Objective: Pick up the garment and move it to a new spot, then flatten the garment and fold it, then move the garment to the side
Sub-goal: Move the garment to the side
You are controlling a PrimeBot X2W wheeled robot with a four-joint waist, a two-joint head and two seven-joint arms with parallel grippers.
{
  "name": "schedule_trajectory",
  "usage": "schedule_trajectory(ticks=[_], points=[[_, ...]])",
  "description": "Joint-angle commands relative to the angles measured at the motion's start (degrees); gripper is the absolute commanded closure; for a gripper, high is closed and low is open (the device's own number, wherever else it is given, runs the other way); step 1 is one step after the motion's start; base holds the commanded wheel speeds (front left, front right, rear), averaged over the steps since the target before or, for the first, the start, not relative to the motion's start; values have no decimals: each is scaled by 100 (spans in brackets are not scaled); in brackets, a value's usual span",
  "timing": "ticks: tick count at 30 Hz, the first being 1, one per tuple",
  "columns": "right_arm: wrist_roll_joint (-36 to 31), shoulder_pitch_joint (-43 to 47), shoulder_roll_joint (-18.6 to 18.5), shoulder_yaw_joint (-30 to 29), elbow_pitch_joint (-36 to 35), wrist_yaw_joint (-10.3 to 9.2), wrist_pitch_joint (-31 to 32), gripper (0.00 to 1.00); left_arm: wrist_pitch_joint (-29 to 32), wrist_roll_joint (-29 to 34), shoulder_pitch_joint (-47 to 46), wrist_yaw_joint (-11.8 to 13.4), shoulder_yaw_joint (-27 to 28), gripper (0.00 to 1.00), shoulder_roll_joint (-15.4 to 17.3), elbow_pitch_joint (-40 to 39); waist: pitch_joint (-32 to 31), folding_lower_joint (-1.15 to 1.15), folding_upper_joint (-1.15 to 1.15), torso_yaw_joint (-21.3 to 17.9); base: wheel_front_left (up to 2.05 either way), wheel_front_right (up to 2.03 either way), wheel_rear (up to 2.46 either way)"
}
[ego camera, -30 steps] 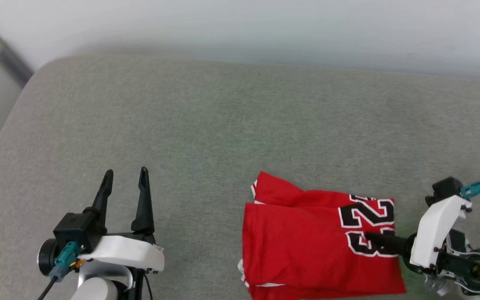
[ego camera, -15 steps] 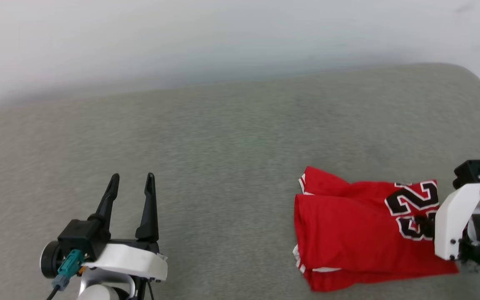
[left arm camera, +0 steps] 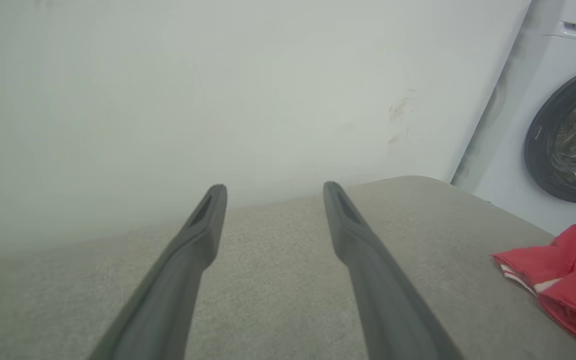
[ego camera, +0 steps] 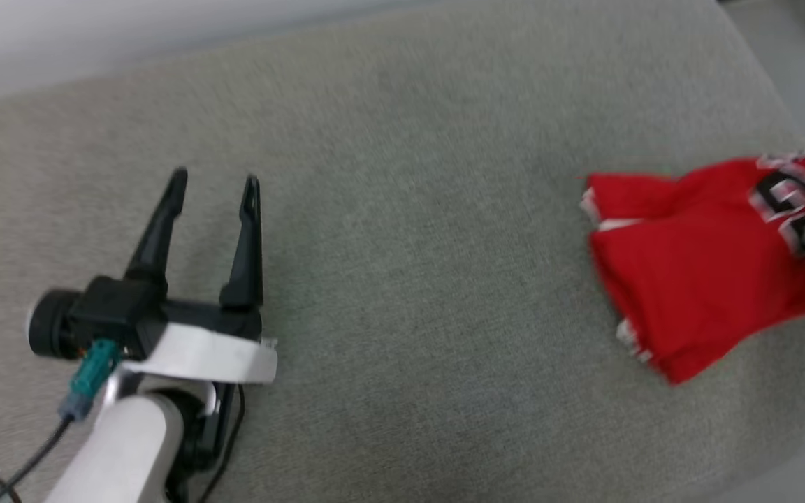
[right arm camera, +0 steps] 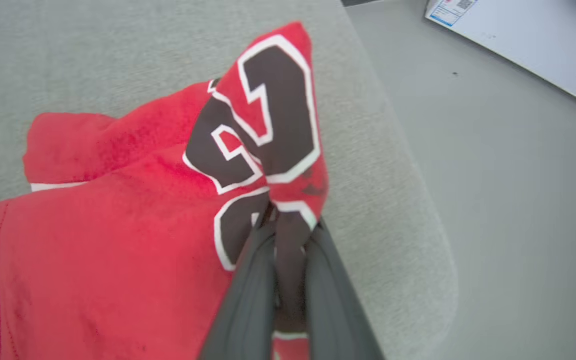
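Garment: a red shirt [ego camera: 703, 272] of thin, soft fabric, folded into a rough, rumpled block. It lies at the right end of the padded surface, near its rounded corner. Its outline is blurred in the head view.
Garment trim: narrow white bands with red stripes peek from the folded edges on the side facing the left arm [left arm camera: 523, 280].
Numerals: blocky black figures [right arm camera: 268, 115] with white outlines, creased and bunched into a peak above the pinch point.
Right gripper: clamped [right arm camera: 290, 225] on a gathered pleat of the garment [right arm camera: 118, 225] at the numeral edge. The cloth is squeezed between the two dark, smooth fingers [right arm camera: 248, 300] and stands up in a cone beyond them.
Left gripper: spread apart and holding nothing [ego camera: 215, 179]. It hangs over bare upholstery, well apart from the garment.
Left fingers: long, matte dark and tapering [left arm camera: 188, 270], each with a shallow groove near its tip.
Padded surface: grey-green woven upholstery [ego camera: 409, 279] with a fine, grainy texture and softly rounded edges and corners.
Wall: plain and pale [left arm camera: 218, 100], with faint scuff marks.
Washing machine: a white body with a round dark glass door [left arm camera: 568, 140], beyond the surface's end.
Floor: smooth grey [right arm camera: 518, 200].
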Motion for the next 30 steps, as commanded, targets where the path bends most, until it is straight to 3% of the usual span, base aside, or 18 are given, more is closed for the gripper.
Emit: schedule_trajectory(ticks=[1, 8, 14, 16, 17, 18, 23, 30], points=[[-73, -308, -85, -131, 153, -4, -178, 100, 71, 102, -232, -24, -6, 0, 81, -88, 744, 0, 0, -311, 0, 0, 0], [-480, -1140, -321, -789, 932, -4, -1102, 100, 433, 390, -766, -38, -70, 0, 292, -510, 1553, 0, 0, -223, 0, 0, 0], [-731, -1505, -137, -1036, 1550, -4, -1633, 97, 603, 501, -945, -22, -77, 0, 399, -730, 1880, 0, 0, -157, 0, 0, 0], [-835, -1581, -29, -1089, 1781, -4, -1849, 52, 648, 527, -975, -21, -78, 0, 436, -786, 1936, 0, 0, -143, 0, 0, 0], [-903, -1606, 21, -1131, 1917, -4, -1943, 13, 666, 538, -986, -20, -81, 0, 456, -803, 1949, 0, 0, -137, 0, 0, 0], [-974, -1644, 45, -1150, 1999, -4, -2068, 0, 675, 541, -996, -17, -87, 0, 465, -818, 1952, 0, 0, -133, 0, 0, 0], [-1235, -1628, 88, -1279, 2395, -4, -2636, 0, 629, 479, -878, 0, -74, 0, 454, -728, 1712, 0, 0, -130, 0, 0, 0], [-1564, -1134, 42, -1129, 2404, -4, -3208, 0, 308, 194, -365, 106, -52, 0, 232, -380, 800, 0, 0, -83, 0, 0, 0]])
